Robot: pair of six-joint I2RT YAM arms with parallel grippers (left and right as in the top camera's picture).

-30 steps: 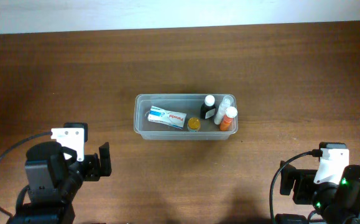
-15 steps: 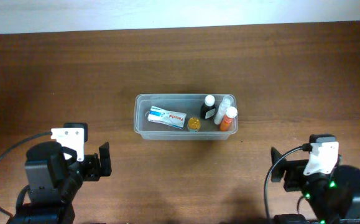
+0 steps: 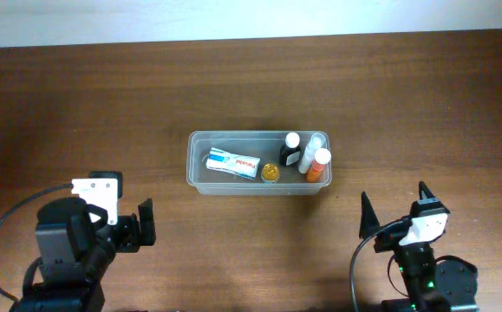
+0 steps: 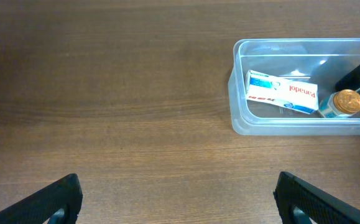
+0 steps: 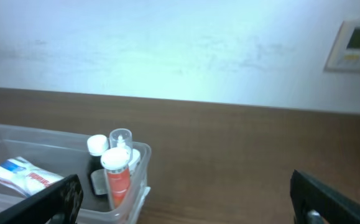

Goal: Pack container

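Left claw (image 4: 176, 190): released, fingers spread wide, nothing between them. It hovers high over the near left of the counter (image 3: 103, 95), which is dark brown wood.

Right claw (image 3: 394, 208): also released, its two dark fingers splayed well apart and holding nothing. It is at the near right and points toward the far side.

The container (image 3: 197, 161) is farther out, at about mid-counter. It is a clear, shallow rectangular tub with rounded corners, its long side running left to right. It rests flat, well apart from both claws and roughly between them.

Contents, left to right:
- A white and blue box (image 3: 232, 163) with red lettering lies flat in the left half.
- A small gold-capped jar (image 3: 270, 172) is near the middle, just beside the box and against the near wall.
- Three bottles cluster at the right end: a black bottle (image 3: 290, 149) with a white cap, a pale clear bottle (image 3: 308, 154) and an orange bottle (image 3: 318, 165) with a white cap. In the right wrist view the bottles stand upright, with the orange one nearest.

Beyond the counter's far edge is a white wall (image 5: 167, 50). A small pale wall panel (image 5: 354, 43) is mounted at its upper right.
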